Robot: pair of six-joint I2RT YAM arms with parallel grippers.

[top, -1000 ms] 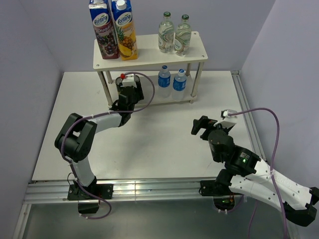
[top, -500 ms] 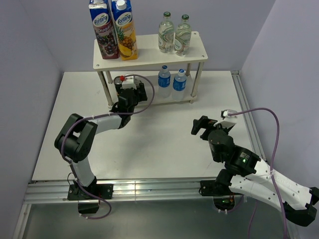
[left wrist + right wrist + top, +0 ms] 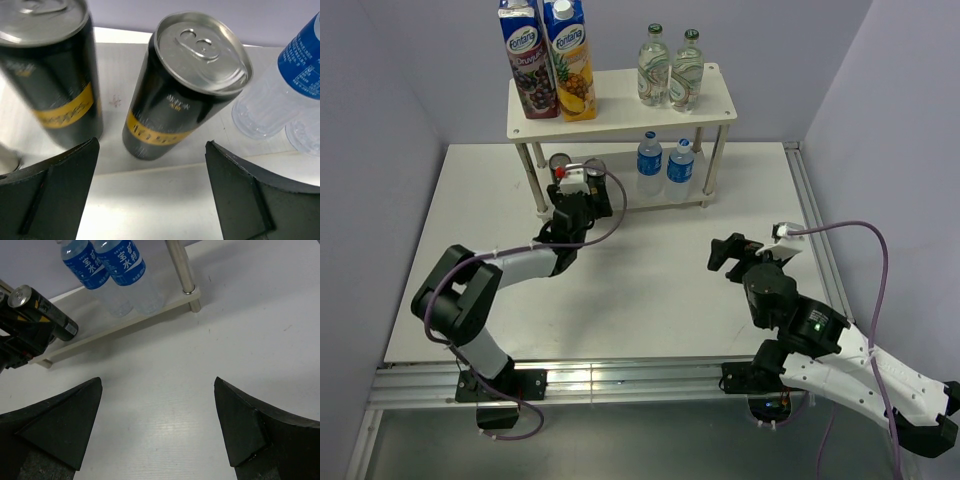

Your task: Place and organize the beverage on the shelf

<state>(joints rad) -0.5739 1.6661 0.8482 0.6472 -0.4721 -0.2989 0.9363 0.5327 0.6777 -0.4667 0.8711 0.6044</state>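
Cream-white, the shelf [image 3: 620, 110] stood at the middle of the table's [image 3: 650, 285] far edge. On its top board, two juice cartons [image 3: 548, 62] occupied the left end and two green-capped bottles [image 3: 670, 70] the right end, each pair side by side. On the lower board, two blue-capped water bottles [image 3: 664, 163] stood upright just beside each other towards the right end. Left of them were a dark can [image 3: 190, 85] and, further left, a second can [image 3: 50, 65], both upright with silver tops and slightly apart.

The left end effector [image 3: 582, 190] reached to the front edge of the lower board with its fingers [image 3: 55, 195] spread wide. The dark can sat in line with the gap but beyond the tips, touching neither finger.

The right end effector [image 3: 728, 250] hung over bare table towards the right edge, well apart from the shelf. Its fingers were parted and held nothing.
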